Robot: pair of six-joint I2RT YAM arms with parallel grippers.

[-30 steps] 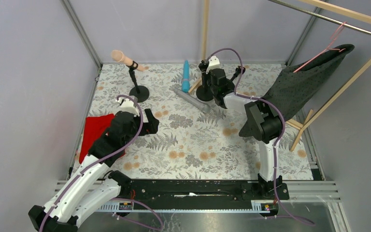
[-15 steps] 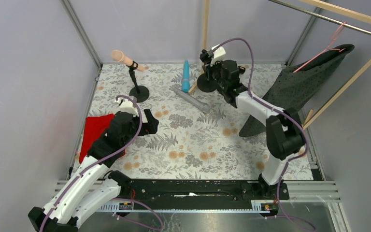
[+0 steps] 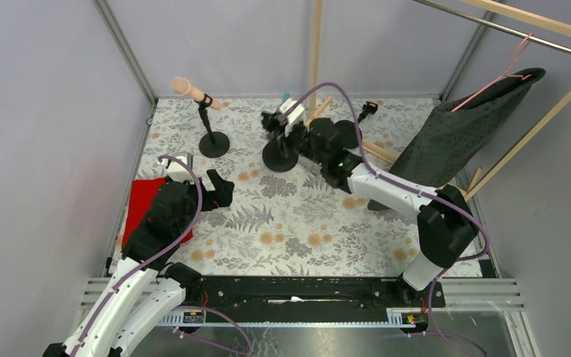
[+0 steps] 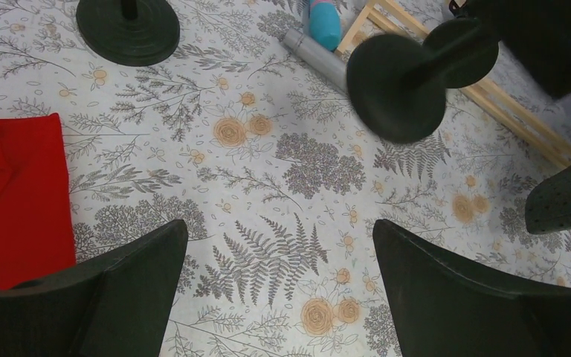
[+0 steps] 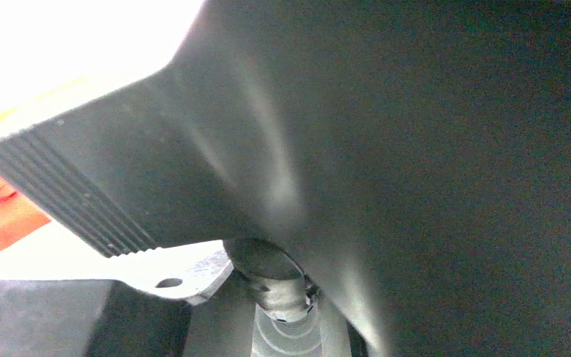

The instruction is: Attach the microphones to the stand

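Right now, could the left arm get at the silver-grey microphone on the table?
Probably not cleanly. The left pincer is open, but the black stand, held aloft by the right pincer, hangs over the silver-grey microphone and would likely block a grasp from above.

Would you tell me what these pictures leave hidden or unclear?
Silver mic: top view, hidden under the right arm and stand.
Cyan mic: top view shows only its tip; left wrist view's edge cuts it.
Right fingers: right wrist view, they fill the frame, hiding their grip.
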